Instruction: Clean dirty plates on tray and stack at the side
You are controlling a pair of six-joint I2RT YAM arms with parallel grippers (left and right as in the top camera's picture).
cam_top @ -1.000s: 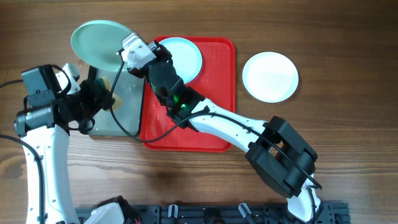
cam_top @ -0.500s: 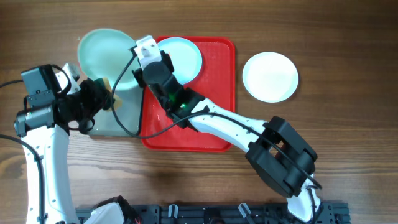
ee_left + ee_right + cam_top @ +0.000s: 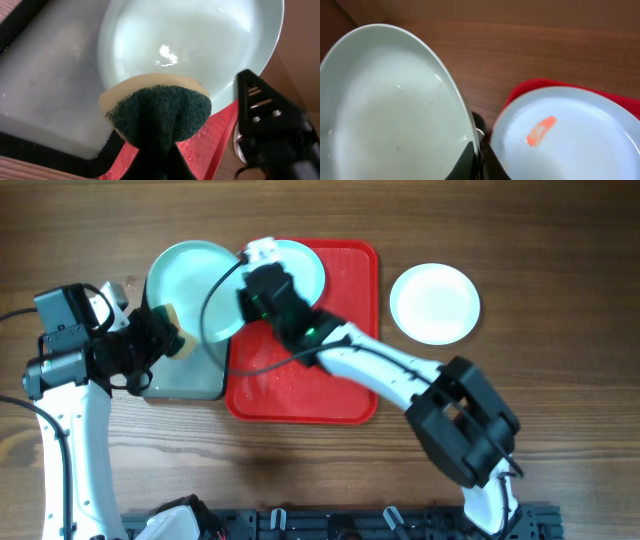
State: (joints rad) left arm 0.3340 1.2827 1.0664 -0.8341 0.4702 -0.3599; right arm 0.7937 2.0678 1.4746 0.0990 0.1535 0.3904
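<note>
Plates (image 3: 305, 275): three.
Held plate (image 3: 195, 290): tilted, face toward your sponge (image 3: 160, 112).
Right gripper (image 3: 478, 150): clamps its rim.
Left gripper (image 3: 157, 147): clamps sponge.

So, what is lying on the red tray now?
One white plate with a reddish smear lies in the far-left corner of the red tray. The right arm crosses the tray and covers part of that plate and the floor beneath, so that stretch cannot be seen.

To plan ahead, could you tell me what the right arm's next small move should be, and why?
Probably carry the light teal plate rightward to the white plate: the right gripper clamps its rim, its face looks smear-free, and the sponge in the left gripper is only at its edge.
</note>
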